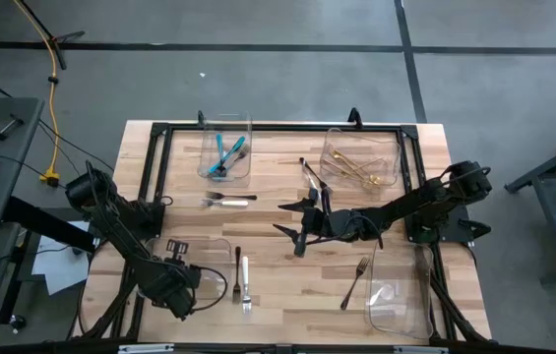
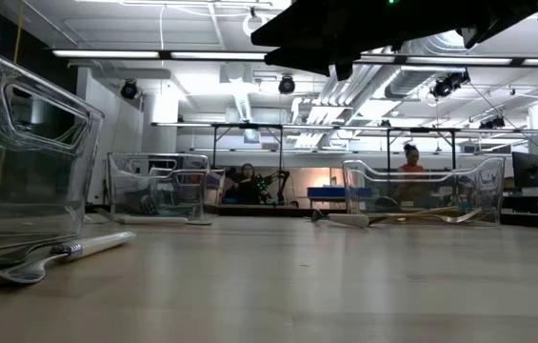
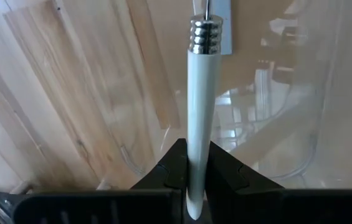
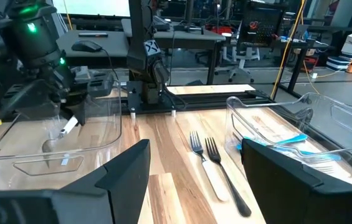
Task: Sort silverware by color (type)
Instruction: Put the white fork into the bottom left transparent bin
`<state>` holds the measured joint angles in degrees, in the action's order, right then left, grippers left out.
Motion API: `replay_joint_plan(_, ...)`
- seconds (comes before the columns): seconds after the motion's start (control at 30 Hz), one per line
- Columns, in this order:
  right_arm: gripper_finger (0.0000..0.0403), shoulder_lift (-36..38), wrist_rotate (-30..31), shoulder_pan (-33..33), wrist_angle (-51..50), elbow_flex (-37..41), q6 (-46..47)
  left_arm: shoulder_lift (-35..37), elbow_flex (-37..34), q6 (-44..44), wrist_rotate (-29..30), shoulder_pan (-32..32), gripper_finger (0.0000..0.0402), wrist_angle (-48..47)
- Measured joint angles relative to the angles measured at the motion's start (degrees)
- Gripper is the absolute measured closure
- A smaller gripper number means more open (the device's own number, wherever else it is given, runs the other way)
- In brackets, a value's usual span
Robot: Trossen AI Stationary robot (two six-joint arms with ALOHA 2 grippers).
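My left gripper (image 1: 173, 283) is shut on a white-handled utensil (image 3: 199, 118) over the clear near-left bin (image 1: 216, 246); the right wrist view shows it there too (image 4: 68, 127). My right gripper (image 1: 292, 224) hangs open above the table's middle with nothing between its fingers. Loose silverware lies flat on the wood: a white-handled and a dark fork (image 1: 226, 201) at the centre left, a dark fork (image 1: 237, 271) beside a white-handled one (image 1: 245, 287), and a dark fork (image 1: 354, 281). Teal pieces (image 1: 226, 153) lie in the far-left bin, gold ones (image 1: 364, 173) in the far-right bin. My left gripper pinches the white handle near its free end (image 3: 195, 163) between its two fingers (image 3: 174, 167), which point steeply down and lie across it. The utensil lies across the fingers, metal collar (image 3: 206, 34) out to one side, clear of the bin's floor. Its head is out of view.
A clear bin (image 1: 396, 300) stands at the near right. A dark utensil (image 1: 310, 173) lies next to the gold bin. A black frame (image 1: 159, 157) runs round the table's far part. Loose silverware lies between the near bins.
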<state>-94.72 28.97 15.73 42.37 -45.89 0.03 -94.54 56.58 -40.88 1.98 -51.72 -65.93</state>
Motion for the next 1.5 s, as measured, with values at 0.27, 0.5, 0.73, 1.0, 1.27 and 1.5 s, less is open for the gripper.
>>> replay_joint_plan(0.27,0.0155,0.0,0.0,0.0,-0.07,0.0,-0.02,0.0,-0.07,-0.28,0.11,0.08,0.0369,0.21)
replay_joint_plan(0.5,0.0155,0.0,0.0,0.0,-0.05,0.0,-0.02,0.0,-0.07,-0.47,0.17,0.39,0.0351,0.19)
replay_joint_plan(0.73,0.0155,0.0,-0.02,-1.19,-0.13,0.0,2.41,0.0,0.68,-3.64,-0.27,2.21,0.0308,-2.09)
replay_joint_plan(1.0,0.0155,0.0,-2.07,-1.97,-0.71,0.0,4.5,0.04,10.13,-0.47,-0.61,5.96,0.023,-13.55)
replay_joint_plan(1.27,0.0155,0.0,-2.51,-1.99,-0.68,0.0,4.5,4.41,22.9,6.25,17.17,10.48,0.0206,-16.8)
replay_joint_plan(1.5,0.0155,0.0,-2.58,-1.99,-0.7,-0.09,4.5,9.2,21.0,16.65,22.77,22.44,0.021,-8.91)
